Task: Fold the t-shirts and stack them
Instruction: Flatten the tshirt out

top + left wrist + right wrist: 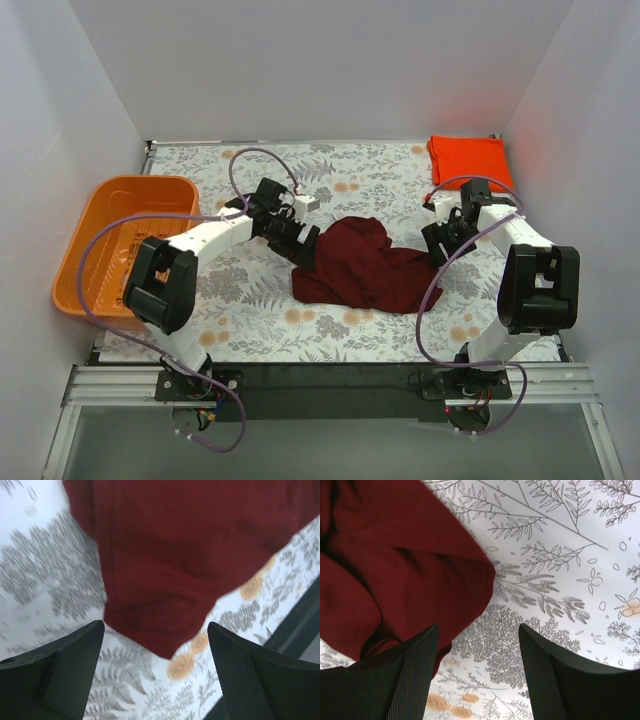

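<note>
- Black metal rail (330, 380) runs along the bottom edge of the top view. Both arm bases are bolted to it, and purple cables (425, 310) loop up from them.
- Above the rail, the desk (360, 180) wears a white cloth printed with grey ferns and small orange flowers.
- The maroon t-shirt (365, 268) lies crumpled and unfolded just below the centre of the top view, between the two arms. It is bunched into an uneven heap.
- The left claw (303, 243) sits at the heap's upper left edge.
- In the slightly blurred left wrist view, the left claw (155, 630) is released. Its dark fingers stand wide apart at the bottom corners with nothing between them. A rounded corner of the maroon t-shirt (185, 545) reaches down from the top of the frame toward the gap.
- The right claw (442, 245) sits near the heap's upper right edge.
- In the right wrist view, the right claw (480, 630) is also released, its fingers spread over bare printed desk. The finger at the lower left overlaps the edge of the maroon t-shirt (380, 565), which fills the upper left of that frame. I cannot tell whether the finger touches the cloth.
- An orange plastic basket (130, 181) stands at the left edge of the top view, partly hidden by the left arm's elbow.
- Farthest back, the orange-red t-shirt (468, 160) lies as a folded rectangle in the desk's upper right corner, well apart from the maroon heap.
</note>
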Robot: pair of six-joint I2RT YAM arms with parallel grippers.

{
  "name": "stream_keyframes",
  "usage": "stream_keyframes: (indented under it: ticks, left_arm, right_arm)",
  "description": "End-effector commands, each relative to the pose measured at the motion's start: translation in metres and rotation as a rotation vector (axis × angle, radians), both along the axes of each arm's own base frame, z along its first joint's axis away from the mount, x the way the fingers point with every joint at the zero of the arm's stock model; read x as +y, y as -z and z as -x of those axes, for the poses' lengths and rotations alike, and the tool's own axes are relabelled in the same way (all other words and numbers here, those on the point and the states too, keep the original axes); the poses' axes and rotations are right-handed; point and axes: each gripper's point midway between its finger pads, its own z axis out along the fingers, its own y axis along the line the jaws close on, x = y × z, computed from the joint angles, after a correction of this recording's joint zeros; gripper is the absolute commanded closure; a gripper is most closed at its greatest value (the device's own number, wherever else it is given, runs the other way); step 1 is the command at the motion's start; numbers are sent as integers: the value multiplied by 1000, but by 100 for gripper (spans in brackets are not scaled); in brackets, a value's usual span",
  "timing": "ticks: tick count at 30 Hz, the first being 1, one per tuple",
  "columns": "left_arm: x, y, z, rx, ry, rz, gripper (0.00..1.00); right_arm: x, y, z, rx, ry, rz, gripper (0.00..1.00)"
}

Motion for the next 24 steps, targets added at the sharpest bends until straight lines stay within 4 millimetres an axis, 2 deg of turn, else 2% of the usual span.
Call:
stream_keyframes:
  ticks: [1,3,4,5,6,7,8,9,10,12,13,14,15,16,17,20,21,22,24]
  left_arm:
    - [-25,-22,-51,-134,11,42,16]
    - [-36,-25,-64,-141,19,66,16]
    - [-44,-34,-76,-162,17,87,16]
    - [-48,-21,-82,-134,16,84,16]
    - [-52,-18,-87,-123,12,88,16]
    - [-58,-24,-99,-142,6,100,16]
    - [-61,-10,-102,-115,6,92,16]
    - [-65,-10,-107,-116,2,99,16]
    - [-69,-14,-114,-124,-3,111,16]
    - [-76,0,-117,-77,-9,118,16]
    - [-79,3,-118,-63,-6,129,18]
    - [-84,-1,-121,-64,0,146,23]
    - [-85,4,-121,-38,3,151,28]
    - [-90,-1,-118,-18,14,182,35]
    - [-94,-6,-116,-14,26,201,49]
    - [-99,-34,-107,-19,80,272,75]
    - [-99,-40,-104,-38,88,282,94]
    - [-97,-69,-103,-99,93,309,98]
    - [-92,-82,-91,-132,104,329,100]
  right_arm:
    - [-2,11,-15,-34,25,28,30]
    - [-4,19,-19,-32,45,40,30]
    - [-5,21,-20,-32,51,42,30]
    - [-6,24,-21,-29,59,48,30]
    - [-6,28,-25,-27,71,48,30]
    - [-7,30,-26,-24,77,51,31]
    - [-6,31,-28,-21,79,49,34]
    - [-4,36,-29,-8,80,43,37]
    - [4,36,-31,-9,59,42,44]
    - [7,41,-31,12,54,33,54]
    - [9,42,-32,15,50,29,65]
    - [12,42,-32,16,43,19,72]
    - [13,43,-32,24,38,14,77]
    - [14,42,-34,22,35,9,95]
    - [15,41,-35,21,32,2,99]
    - [18,33,-40,4,26,-11,99]
    - [18,31,-41,-4,26,-12,99]
    - [17,29,-43,-10,26,-11,99]
    - [18,21,-48,-33,27,-14,99]
